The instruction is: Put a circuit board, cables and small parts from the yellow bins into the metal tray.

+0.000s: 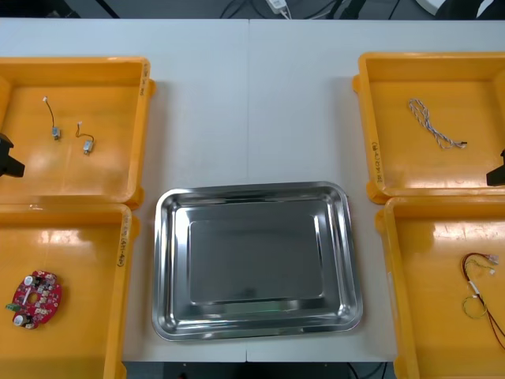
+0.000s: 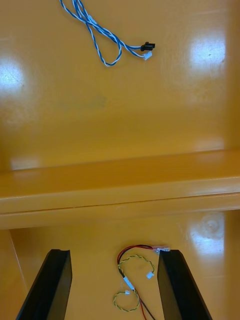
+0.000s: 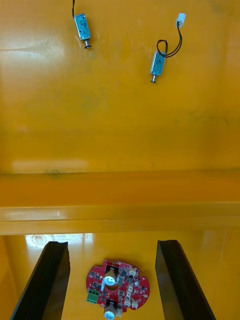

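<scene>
Mostly the light table (image 1: 252,103) lies in plain sight in the front view, though all four yellow plastic bins are cut off by that view's sides. The far left bin (image 1: 71,61) and near left bin (image 1: 123,276) lose their outer walls, and so do the far right bin (image 1: 368,126) and near right bin (image 1: 388,276). Between the two pairs sits the shiny rectangular metal tray (image 1: 162,260), whole, its inside bare.

From the front, each arm shows as no more than a black corner at the side edge, over the far bins. The left gripper (image 3: 112,244) has its fingers spread wide and grips nothing. Its wrist view shows the round red circuit board (image 3: 117,290) lying on the near left bin's floor, between the fingers and touching neither. The right gripper (image 2: 115,251) is just as wide open and also holds nothing. The red and yellow cable (image 2: 132,272) is coiled on the near right bin's floor, close beside one finger. Whether they touch is hard to tell, and the cable's tail runs out of sight.

The twisted blue and white cable (image 1: 434,126) lies in the far right bin. Two small metal parts (image 1: 56,133) (image 1: 88,145), each with a thin lead, rest near each other in the far left bin.
</scene>
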